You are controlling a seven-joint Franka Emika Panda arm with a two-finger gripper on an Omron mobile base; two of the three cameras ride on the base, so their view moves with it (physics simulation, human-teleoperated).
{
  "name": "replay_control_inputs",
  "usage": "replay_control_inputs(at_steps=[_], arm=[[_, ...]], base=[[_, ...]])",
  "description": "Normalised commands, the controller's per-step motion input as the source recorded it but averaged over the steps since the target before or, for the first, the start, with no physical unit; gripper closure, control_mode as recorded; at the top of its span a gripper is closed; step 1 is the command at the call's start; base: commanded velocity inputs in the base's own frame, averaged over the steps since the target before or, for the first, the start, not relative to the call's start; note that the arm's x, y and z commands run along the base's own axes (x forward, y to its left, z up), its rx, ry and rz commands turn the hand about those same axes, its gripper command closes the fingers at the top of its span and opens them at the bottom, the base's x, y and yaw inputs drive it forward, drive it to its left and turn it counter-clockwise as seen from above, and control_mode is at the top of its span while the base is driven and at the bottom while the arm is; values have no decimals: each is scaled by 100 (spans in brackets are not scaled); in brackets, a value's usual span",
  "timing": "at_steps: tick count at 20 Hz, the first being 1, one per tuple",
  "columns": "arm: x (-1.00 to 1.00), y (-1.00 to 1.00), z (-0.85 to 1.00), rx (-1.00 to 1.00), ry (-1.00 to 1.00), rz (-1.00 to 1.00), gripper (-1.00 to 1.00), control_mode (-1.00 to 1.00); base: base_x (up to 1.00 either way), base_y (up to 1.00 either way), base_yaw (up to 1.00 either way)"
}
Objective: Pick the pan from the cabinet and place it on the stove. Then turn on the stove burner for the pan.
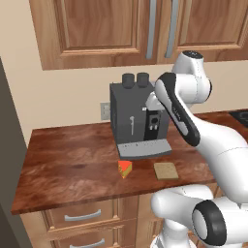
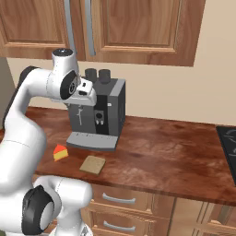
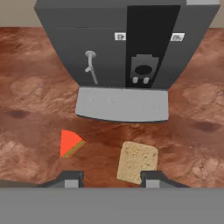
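Note:
The cabinet (image 1: pixel 101 29) (image 2: pixel 138 27) hangs on the wall above the counter, both brown doors closed, silver bar handles side by side. The pan is hidden. A corner of the black stove (image 1: pixel 240 116) (image 2: pixel 228 147) shows at the right end of the counter. My gripper (image 3: pixel 111 179) hovers above the counter in front of a coffee machine and points down. Its two fingertips (image 3: pixel 72 179) stand apart with nothing between them, so it is open. Below the fingertips lie a bread slice and a cheese wedge.
A dark grey coffee machine (image 1: pixel 138 121) (image 2: pixel 99 115) (image 3: pixel 127 52) stands against the wall. An orange cheese wedge (image 1: pixel 125 168) (image 2: pixel 60 152) (image 3: pixel 70 142) and a bread slice (image 1: pixel 166 170) (image 2: pixel 92 164) (image 3: pixel 137 162) lie before it. Drawers (image 1: pixel 82 215) sit under the counter.

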Motion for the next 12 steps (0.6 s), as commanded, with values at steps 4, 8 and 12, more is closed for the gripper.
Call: replay_control_inputs(at_steps=[4, 8, 12], arm=[[-3, 1, 0, 0, -4, 0, -100, -100], [-5, 0, 3, 0, -16, 0, -100, -100], [-15, -3, 18, 0, -22, 0, -100, -100]], base=[[0, 0, 0], [0, 0, 0], [0, 0, 0]])
